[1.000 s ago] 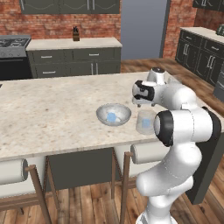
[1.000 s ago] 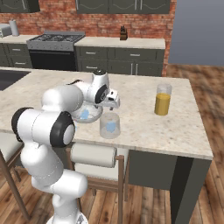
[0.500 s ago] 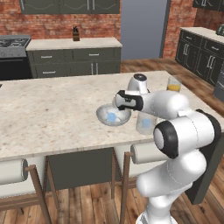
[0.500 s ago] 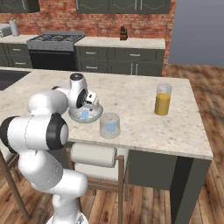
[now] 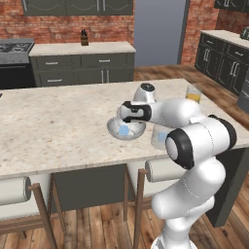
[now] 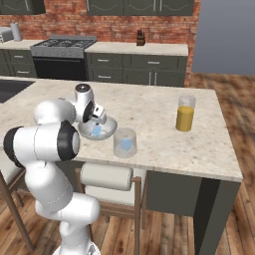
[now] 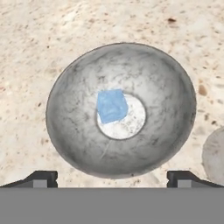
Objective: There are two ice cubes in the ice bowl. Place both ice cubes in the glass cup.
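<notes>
One cube (image 7: 111, 106) lies in the bowl (image 7: 74, 109), seen from straight above in the hand view: light blue, resting on the left part of the bowl's pale flat bottom and lapping onto the darker slope. The bowl stands on the speckled counter (image 7: 30, 52). At the bottom of that view the two fingertips (image 7: 41, 178) sit far apart, one at each lower side of the bowl, with nothing between them, so the gripper (image 7: 112, 179) is spread wide and empty.

In the left base view, going from the left, the counter (image 5: 58, 126) runs across to the bowl (image 5: 115, 130) near its front edge, with the cube (image 5: 124, 130) showing blue inside. The gripper (image 5: 127, 118) hangs just above the bowl, pointing down. Just to the right, partly hidden by the arm, stands the cup (image 5: 158, 138), with a blue patch low in it. Farther right and back is the juice glass (image 5: 194, 93).

In the right base view the order is the same: the gripper (image 6: 97, 119) over the bowl (image 6: 108, 130), the cube (image 6: 96, 131) under it, then the cup (image 6: 125, 143) just beside the bowl with a second cube (image 6: 127, 144) inside it, and the juice glass (image 6: 185, 113) well apart to the right.
</notes>
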You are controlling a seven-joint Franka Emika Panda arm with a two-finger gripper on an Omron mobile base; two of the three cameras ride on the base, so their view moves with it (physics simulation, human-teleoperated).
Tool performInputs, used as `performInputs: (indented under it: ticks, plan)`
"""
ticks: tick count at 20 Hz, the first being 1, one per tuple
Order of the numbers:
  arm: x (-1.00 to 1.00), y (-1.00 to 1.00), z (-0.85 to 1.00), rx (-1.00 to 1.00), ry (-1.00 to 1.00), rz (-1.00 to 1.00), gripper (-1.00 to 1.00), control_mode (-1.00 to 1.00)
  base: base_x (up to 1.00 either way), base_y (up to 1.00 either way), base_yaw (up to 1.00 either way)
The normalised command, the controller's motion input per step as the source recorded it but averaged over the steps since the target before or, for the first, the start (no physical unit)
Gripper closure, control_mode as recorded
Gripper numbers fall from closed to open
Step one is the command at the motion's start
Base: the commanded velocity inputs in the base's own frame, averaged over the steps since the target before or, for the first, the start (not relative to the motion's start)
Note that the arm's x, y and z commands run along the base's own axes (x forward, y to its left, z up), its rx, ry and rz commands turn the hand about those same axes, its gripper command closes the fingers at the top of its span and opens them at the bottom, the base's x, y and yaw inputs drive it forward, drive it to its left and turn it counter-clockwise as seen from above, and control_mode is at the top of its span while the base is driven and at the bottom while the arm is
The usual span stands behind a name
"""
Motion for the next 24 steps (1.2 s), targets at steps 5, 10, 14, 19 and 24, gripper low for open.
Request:
performInputs:
  ticks: [5, 10, 14, 19, 24]
  plan:
    - [0.52, 0.0, -0.18, 0.0, 0.01, 0.0, -1.0, -1.0, 0.0, 0.0, 0.0]
    - [0.43, 0.03, -0.28, 0.0, 0.06, 0.0, -1.0, -1.0, 0.0, 0.0, 0.0]
    - [0.29, 0.1, -0.38, 0.0, 0.11, 0.0, -1.0, -1.0, 0.0, 0.0, 0.0]
    - [0.12, 0.11, -0.28, 0.0, 0.08, 0.0, -1.0, -1.0, 0.0, 0.0, 0.0]
    - [0.0, 0.06, -0.26, 0.0, 0.06, 0.0, -1.0, -1.0, 0.0, 0.0, 0.0]
